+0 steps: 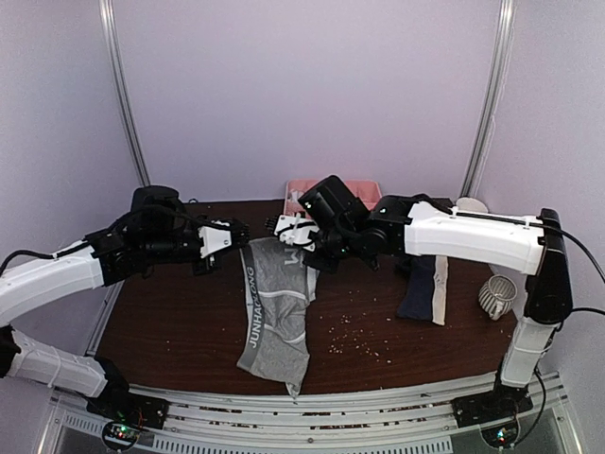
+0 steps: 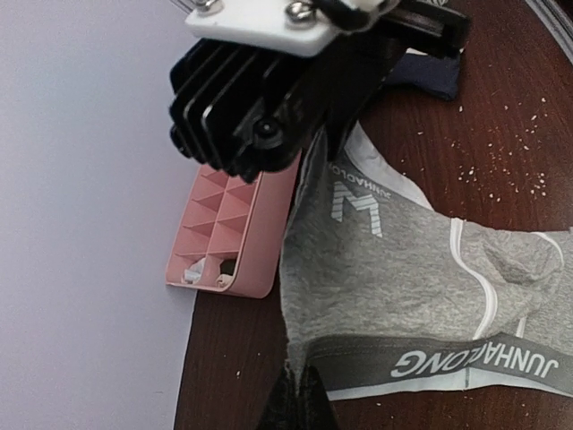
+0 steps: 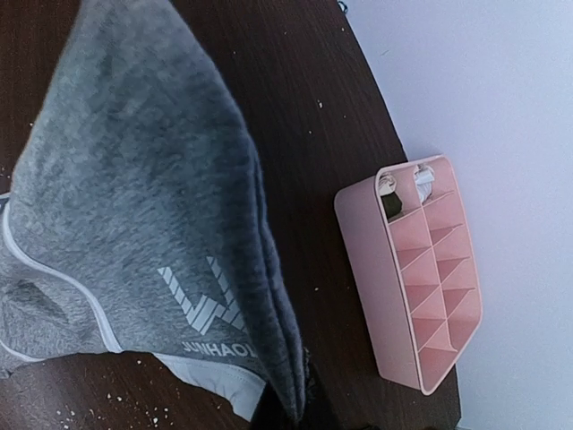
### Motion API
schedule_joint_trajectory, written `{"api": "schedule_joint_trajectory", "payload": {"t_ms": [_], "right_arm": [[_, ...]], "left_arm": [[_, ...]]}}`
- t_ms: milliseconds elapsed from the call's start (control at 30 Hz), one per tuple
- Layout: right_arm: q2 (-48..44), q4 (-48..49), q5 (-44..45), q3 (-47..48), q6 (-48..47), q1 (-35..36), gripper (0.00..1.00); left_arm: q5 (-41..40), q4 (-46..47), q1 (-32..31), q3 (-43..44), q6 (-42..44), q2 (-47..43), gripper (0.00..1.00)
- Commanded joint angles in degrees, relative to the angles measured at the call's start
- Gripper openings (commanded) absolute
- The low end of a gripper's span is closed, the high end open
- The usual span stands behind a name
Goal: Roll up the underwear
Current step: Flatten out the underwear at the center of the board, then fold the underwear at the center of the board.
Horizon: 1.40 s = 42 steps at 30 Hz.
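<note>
Here, both claws are closed on the grey brief (image 1: 274, 312). The left claw (image 1: 240, 234) is pinching the top end of the dark lettered waistband; in its wrist view the black fingers are clamping a fold of grey cloth just where the band begins. The right claw (image 1: 282, 228) is gripping a leg hem beside the printed logo, and in the right wrist view the fabric is draping away from its shut fingers.

The two claws are hanging near each other over the back half of the counter (image 1: 180, 322). The upper part of the brief is being held up between them, while the rest is trailing toward the near edge and lying on the wood. The waistband is running down the left side of the brief.

The navy brief (image 1: 419, 284) is lying on the counter to the right, partly under the right forearm and well apart from the grey one. Its cream band is showing along its right side.

A pink tray (image 1: 364, 188) is sitting at the back edge behind the claws. Two of its end compartments are holding something white and dark, too small to tell. A white ribbed cup (image 1: 496, 295) is standing near the right edge. Pale crumbs (image 1: 354, 336) are lying scattered between the two briefs.
</note>
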Motion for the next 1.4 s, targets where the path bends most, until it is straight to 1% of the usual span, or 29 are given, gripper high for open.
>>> {"api": "schedule_joint_trajectory", "payload": {"t_ms": [0,100,233,433,533,633,700,733,800,833,933,1000,1133,1200,1233,1267,1367], "right_arm": [[-2.8,1.1,-1.7,6.1,-2.7,1.2,0.0],[-5.7,-0.7,-2.2,6.2,-3.5,2.7,0.0],[-10.6,-3.4,-1.9,3.4,-3.9,6.6,0.0],[-18.1,-6.5,0.3,-0.5,-1.0,19.0,0.0],[-19.5,-7.1,2.8,-0.8,0.8,24.9,0.0],[-19.4,-7.7,5.6,0.2,1.8,28.8,0.0],[-19.0,-8.0,7.0,1.4,2.0,29.9,0.0],[-18.7,-7.6,8.0,1.8,2.2,30.0,0.0],[-18.4,-5.7,11.2,0.9,1.4,29.0,0.0],[-17.9,-5.4,11.3,0.7,1.2,27.5,0.0],[-15.0,-5.0,7.6,1.1,0.8,20.2,0.0],[-12.2,-3.9,3.8,1.0,-0.3,14.5,0.0],[-2.4,-2.1,-3.2,3.1,-3.1,2.1,0.0],[5.1,-1.0,-5.8,5.6,-4.7,-2.7,0.0],[7.2,-0.8,-6.7,7.7,-5.4,-4.4,0.0],[11.5,-0.8,-7.5,10.0,-5.9,-5.9,0.0],[19.3,-0.3,-8.0,17.1,-7.7,-8.8,0.0]], "left_arm": [[-2.9,8.3,0.4,3.9,0.0,-0.4,0.0],[-0.7,7.3,0.5,4.7,1.4,-3.0,0.0],[3.4,3.2,0.4,2.7,3.3,-9.2,0.0],[13.2,-7.0,-0.4,-2.3,6.0,-23.5,0.0],[18.9,-10.9,-0.5,-3.2,6.4,-30.9,0.0],[23.6,-12.2,-0.5,-2.5,5.5,-37.1,0.0],[24.7,-12.2,-0.5,-1.9,4.6,-38.8,0.0],[23.7,-12.0,-0.5,-1.7,4.0,-38.7,0.0],[20.4,-10.9,-0.5,-2.0,2.7,-36.5,0.0],[18.4,-10.5,-0.5,-2.4,2.4,-35.0,0.0],[9.9,-7.7,-0.5,-4.6,1.8,-28.7,0.0],[4.2,-4.2,-0.5,-6.1,1.8,-22.5,0.0],[-4.0,3.7,0.1,-6.7,1.6,-8.7,0.0],[-7.1,7.8,1.1,-5.3,1.8,-0.4,0.0],[-8.7,9.3,1.9,-4.2,2.0,4.4,0.0],[-9.6,10.2,2.9,-2.4,2.0,8.7,0.0],[-11.6,10.5,6.7,5.1,0.6,21.6,0.0]]}}
